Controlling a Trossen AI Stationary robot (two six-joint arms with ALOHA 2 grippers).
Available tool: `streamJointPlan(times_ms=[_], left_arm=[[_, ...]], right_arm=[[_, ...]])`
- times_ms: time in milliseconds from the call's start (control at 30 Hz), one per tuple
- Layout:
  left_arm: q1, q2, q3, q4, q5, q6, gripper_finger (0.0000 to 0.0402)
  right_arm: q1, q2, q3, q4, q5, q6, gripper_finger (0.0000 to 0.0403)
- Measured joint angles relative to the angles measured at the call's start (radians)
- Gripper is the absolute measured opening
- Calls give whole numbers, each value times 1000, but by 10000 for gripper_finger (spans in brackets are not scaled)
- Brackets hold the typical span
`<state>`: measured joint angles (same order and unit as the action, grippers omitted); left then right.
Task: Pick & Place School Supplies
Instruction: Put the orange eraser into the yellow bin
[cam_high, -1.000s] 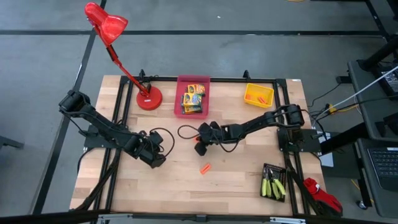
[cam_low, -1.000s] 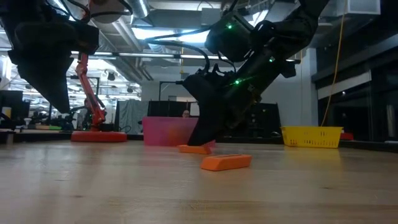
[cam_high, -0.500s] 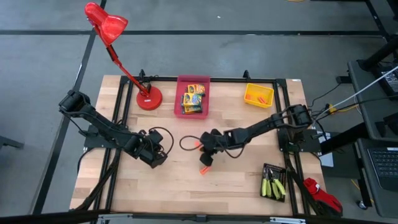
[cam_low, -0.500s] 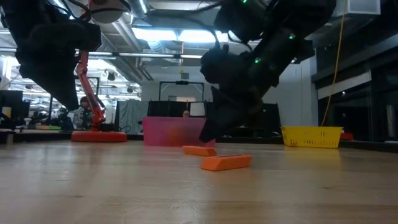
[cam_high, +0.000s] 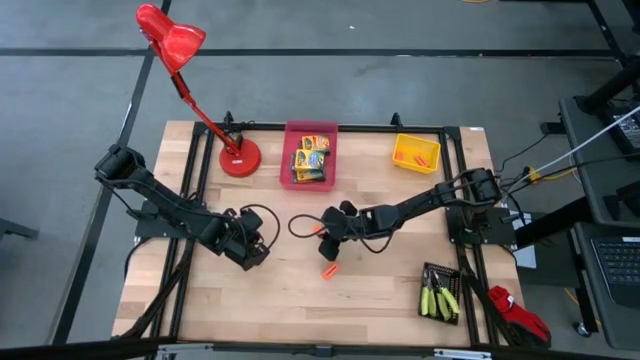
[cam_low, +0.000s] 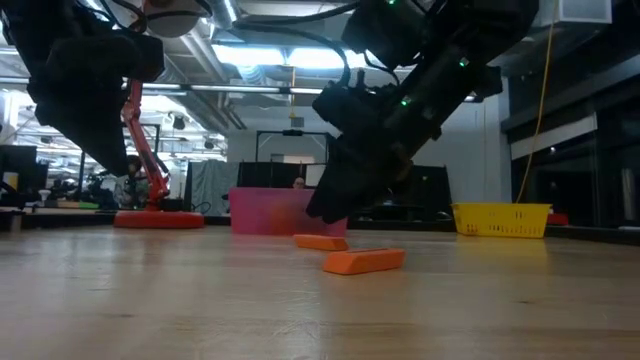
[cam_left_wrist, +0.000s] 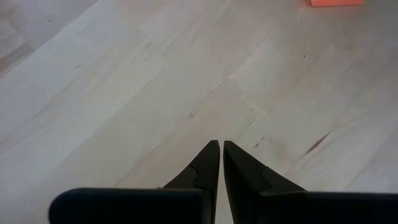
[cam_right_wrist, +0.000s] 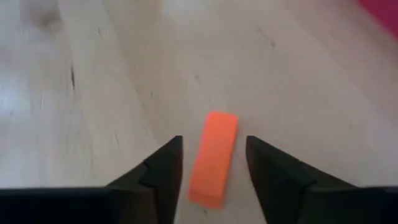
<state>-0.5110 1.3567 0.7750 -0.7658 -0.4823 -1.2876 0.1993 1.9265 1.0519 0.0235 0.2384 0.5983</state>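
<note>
Wooden tabletop (cam_high: 380, 285): my right hand (cam_right_wrist: 212, 163) wide astride orange stub (cam_right_wrist: 213, 158); next lower, pinch. Left hand (cam_left_wrist: 221, 163) pinched shut, idle.

My right gripper (cam_high: 327, 240) hangs over mid-table with one stubby piece (cam_right_wrist: 213, 158) lying on the table (cam_high: 280, 300) between its spread fingers; a second stubby piece (cam_high: 329, 272) lies just nearer the front edge. My left gripper (cam_left_wrist: 220, 149) sits left of them, fingers together.
</note>
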Motion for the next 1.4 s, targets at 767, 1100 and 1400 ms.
streamJointPlan(times_ms=[767,1100,1400], left_arm=[[0,0,0,-5,66,60,15],[0,0,0,-5,65,45,15],[0,0,0,-5,61,44,14]], right_arm=[[13,129,9,40,72,72,170],[23,126,8,28,94,158,69],[24,126,66,-72,111,174,62]])
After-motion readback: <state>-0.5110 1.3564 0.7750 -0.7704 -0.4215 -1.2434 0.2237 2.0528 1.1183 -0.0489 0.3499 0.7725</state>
